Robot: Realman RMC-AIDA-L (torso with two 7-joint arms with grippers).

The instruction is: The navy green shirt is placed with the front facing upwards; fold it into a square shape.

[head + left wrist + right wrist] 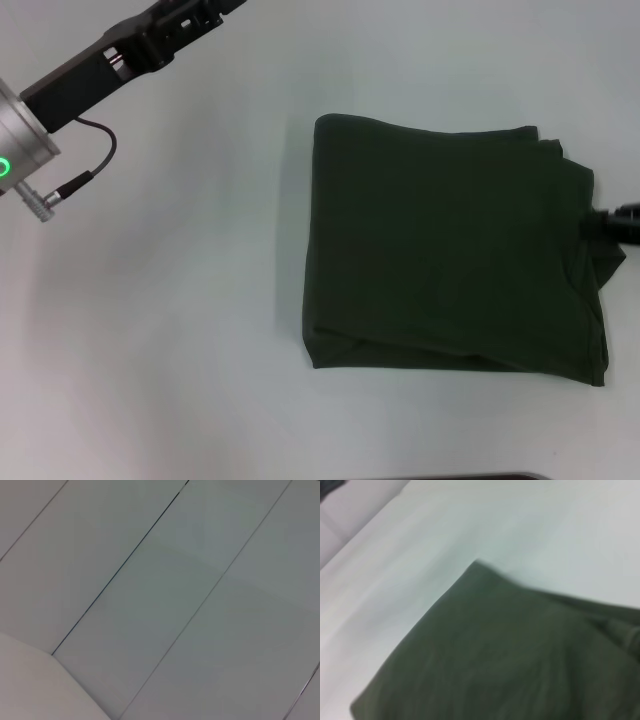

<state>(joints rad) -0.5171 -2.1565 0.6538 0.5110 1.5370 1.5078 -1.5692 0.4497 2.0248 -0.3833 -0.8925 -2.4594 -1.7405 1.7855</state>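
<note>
Item: navy green shirt [450, 250]. Dark olive cloth, folded into a roughly square stack of layers. It lies flat on the white table [160, 330], right of centre in the head view. No lettering or print shows on the upper face. The left and far edges are fairly straight. The near edge shows an under-layer peeking out along the fold. The right edge is uneven, with bunched folds at the far right corner and a loose layer hanging toward the near right corner. The right wrist view shows the same shirt [495, 655] as a smooth dark sheet with one corner against the pale table [530, 525], and wrinkled cloth at one border.

Item: right gripper [622, 224]. Only a dark tip enters at the right border of the head view. It sits at the shirt's right edge, touching or just over the bunched cloth. Whether its fingers are parted or clamped on the cloth cannot be told.

Item: left arm [70, 85]. Raised at the far left, well apart from the shirt. Visible are a black link, a silver cuff with a green ring light, and a black cable. Its fingertips lie outside the head view. The left wrist view shows only pale panels with thin dark seams [115, 575].
</note>
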